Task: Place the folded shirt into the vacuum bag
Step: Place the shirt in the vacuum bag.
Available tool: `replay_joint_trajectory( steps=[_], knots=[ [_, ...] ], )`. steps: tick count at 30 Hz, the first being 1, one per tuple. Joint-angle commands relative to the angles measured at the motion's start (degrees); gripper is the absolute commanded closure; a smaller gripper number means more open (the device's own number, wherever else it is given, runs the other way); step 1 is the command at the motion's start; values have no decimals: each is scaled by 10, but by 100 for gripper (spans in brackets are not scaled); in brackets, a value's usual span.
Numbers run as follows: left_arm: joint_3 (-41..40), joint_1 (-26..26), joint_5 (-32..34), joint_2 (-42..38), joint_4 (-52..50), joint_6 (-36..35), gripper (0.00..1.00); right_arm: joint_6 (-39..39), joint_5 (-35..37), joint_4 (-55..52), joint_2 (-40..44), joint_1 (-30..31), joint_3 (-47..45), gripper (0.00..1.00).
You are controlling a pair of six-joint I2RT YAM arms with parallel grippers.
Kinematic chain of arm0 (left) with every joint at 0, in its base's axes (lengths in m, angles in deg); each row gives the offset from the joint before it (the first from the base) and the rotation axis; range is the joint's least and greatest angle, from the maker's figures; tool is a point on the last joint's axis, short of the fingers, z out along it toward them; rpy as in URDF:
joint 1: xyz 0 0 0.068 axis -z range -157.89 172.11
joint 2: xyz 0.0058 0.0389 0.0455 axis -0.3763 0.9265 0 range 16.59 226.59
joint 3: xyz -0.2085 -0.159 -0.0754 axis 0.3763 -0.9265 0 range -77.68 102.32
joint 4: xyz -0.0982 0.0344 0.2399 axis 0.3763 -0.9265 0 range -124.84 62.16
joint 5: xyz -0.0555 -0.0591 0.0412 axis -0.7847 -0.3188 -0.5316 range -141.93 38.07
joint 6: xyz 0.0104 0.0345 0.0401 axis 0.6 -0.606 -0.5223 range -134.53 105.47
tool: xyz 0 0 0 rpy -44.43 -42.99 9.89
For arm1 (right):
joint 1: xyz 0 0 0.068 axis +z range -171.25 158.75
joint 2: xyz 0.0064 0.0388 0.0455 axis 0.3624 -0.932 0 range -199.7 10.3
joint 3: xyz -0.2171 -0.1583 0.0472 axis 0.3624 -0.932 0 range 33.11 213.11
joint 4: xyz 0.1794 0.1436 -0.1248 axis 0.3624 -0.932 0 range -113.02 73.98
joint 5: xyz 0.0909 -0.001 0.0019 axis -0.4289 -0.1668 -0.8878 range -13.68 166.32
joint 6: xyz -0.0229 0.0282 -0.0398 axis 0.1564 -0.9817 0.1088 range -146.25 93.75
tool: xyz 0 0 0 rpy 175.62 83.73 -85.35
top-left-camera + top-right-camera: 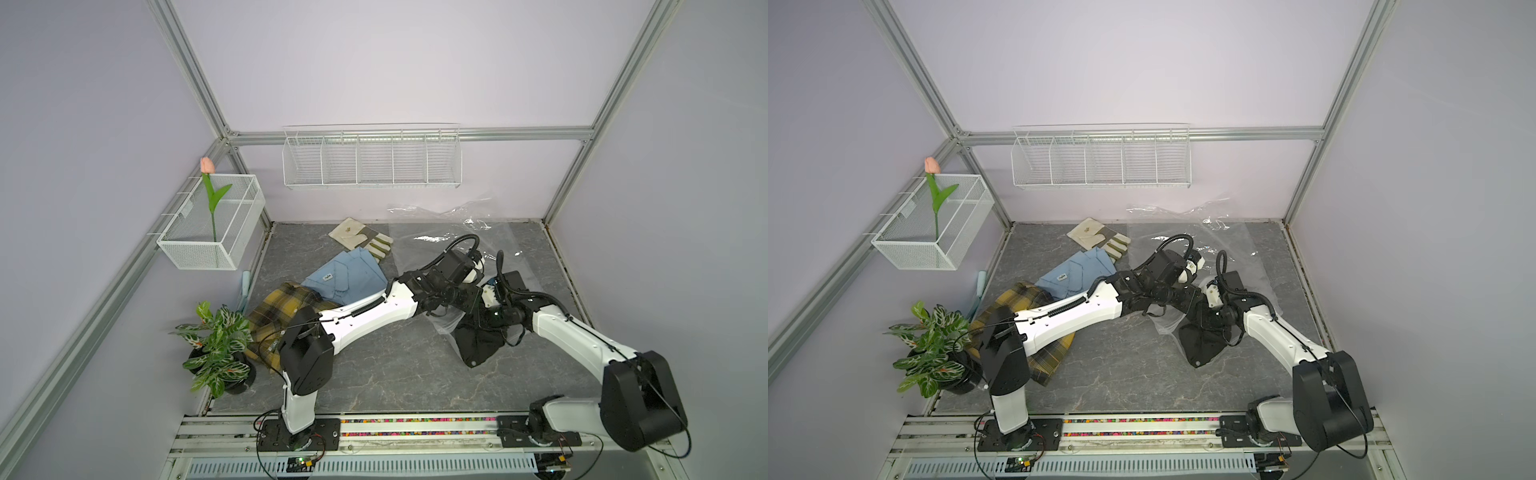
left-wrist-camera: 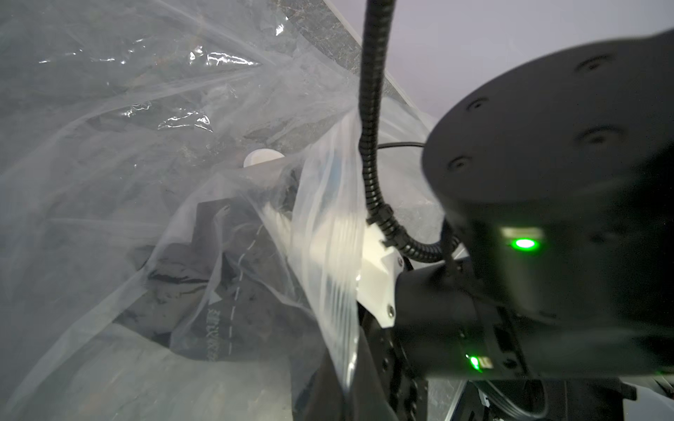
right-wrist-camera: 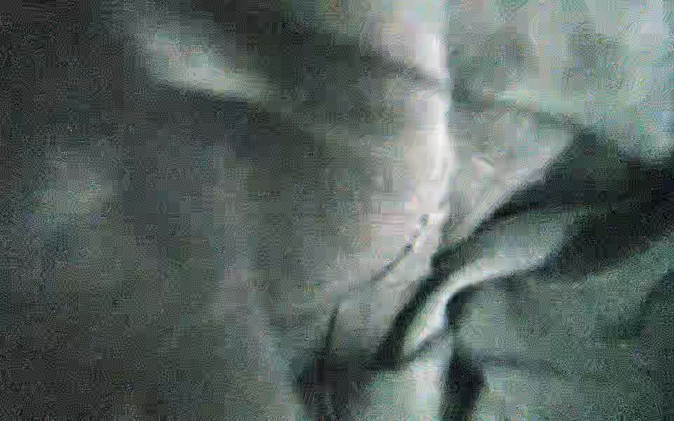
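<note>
The vacuum bag [image 1: 436, 245] is a clear, crinkly sheet spread over the back right of the floor. Its round white valve [image 2: 263, 158] shows in the left wrist view. My left gripper [image 2: 346, 386] is shut on the bag's ribbed zip edge and holds the mouth up; in a top view it [image 1: 482, 270] sits just behind my right wrist. The folded shirt [image 1: 476, 345] is black, with its far part inside the bag's mouth and its near part on the floor. My right gripper [image 1: 484, 313] is buried in the shirt and shut on it. Dark cloth [image 3: 328, 218] fills the right wrist view and hides the fingers.
A blue shirt [image 1: 347, 278] and a yellow plaid shirt [image 1: 286, 311] lie under my left forearm. A work glove [image 1: 361, 239] lies at the back. A potted plant [image 1: 218, 349] stands front left. A mesh basket [image 1: 212, 224] and a wire rack [image 1: 372, 160] hang on the walls.
</note>
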Motion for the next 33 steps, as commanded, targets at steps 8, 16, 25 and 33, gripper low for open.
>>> replay_joint_trajectory(
  steps=[8,16,25,33],
  knots=[
    [-8,9,-17,2,5,10,100,28,10,19,36,3,51,81],
    [-10,11,-10,5,3,8,100,41,14,71,-56,3,12,68],
    [-9,10,9,15,-1,12,100,42,-12,-33,-13,-7,14,23],
    [-31,3,19,13,-6,17,100,-31,-26,-88,133,-22,-56,4]
  ],
)
